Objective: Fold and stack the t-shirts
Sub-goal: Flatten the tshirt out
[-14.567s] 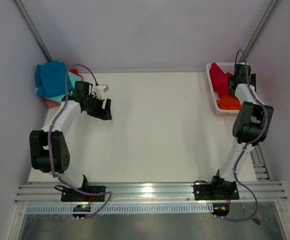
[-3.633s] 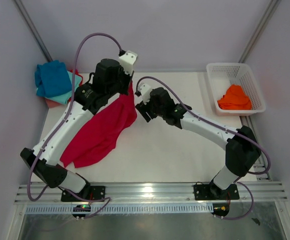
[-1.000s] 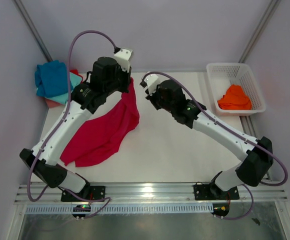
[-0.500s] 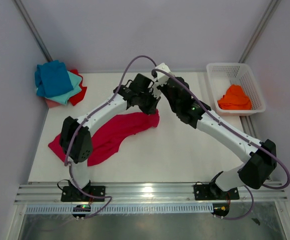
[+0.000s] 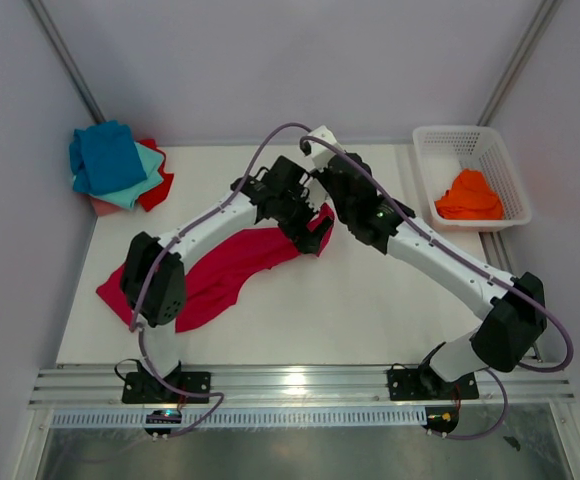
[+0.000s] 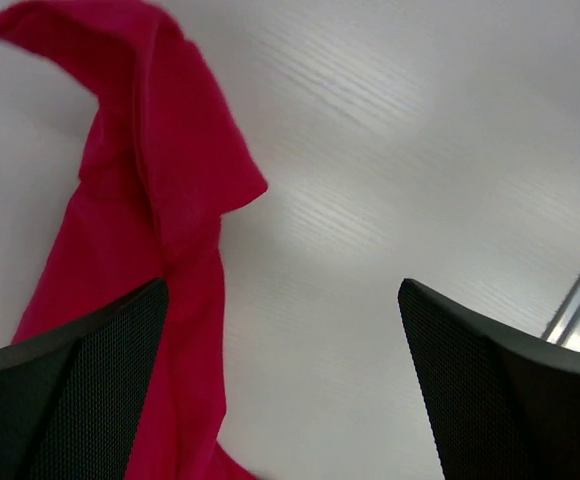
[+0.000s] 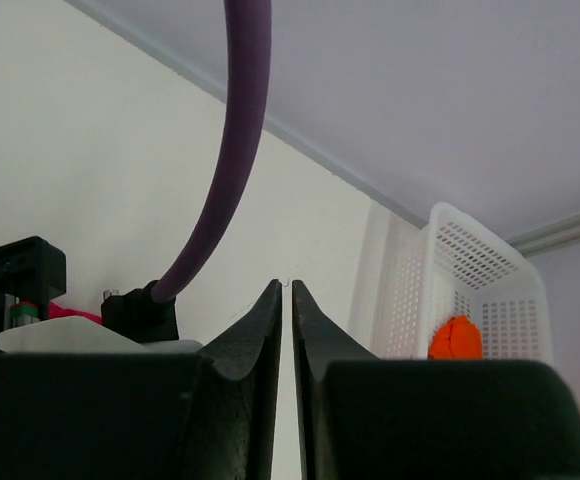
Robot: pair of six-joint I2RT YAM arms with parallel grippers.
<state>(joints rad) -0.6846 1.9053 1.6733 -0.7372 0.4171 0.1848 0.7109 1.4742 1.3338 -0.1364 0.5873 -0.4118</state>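
Observation:
A large crimson t-shirt (image 5: pixel 220 268) lies crumpled in a long band across the table, from the near left to the middle. My left gripper (image 5: pixel 308 228) hangs open just above the shirt's right end. In the left wrist view its fingers stand wide apart, with the crimson t-shirt (image 6: pixel 140 200) under the left finger (image 6: pixel 90 390) and nothing held. My right gripper (image 5: pixel 328 165) is raised behind the left one and points at the back wall. Its fingers (image 7: pixel 270 340) stand shut to a thin slit, with nothing between them. An orange t-shirt (image 5: pixel 470 195) lies in the basket.
A pile of shirts sits at the back left: blue (image 5: pixel 105 155) on top, then teal (image 5: pixel 142 170), red (image 5: pixel 156 186) and pink (image 5: pixel 100 206). The white lattice basket (image 5: pixel 425 170) stands at the back right and shows as basket (image 7: pixel 470 270) in the right wrist view. The left arm's purple cable (image 7: pixel 235 150) arcs close to the right gripper.
My left arm swung the crimson shirt down from mid-air, laid it across the table and opened, letting it go. My right arm drew up and back beside it.

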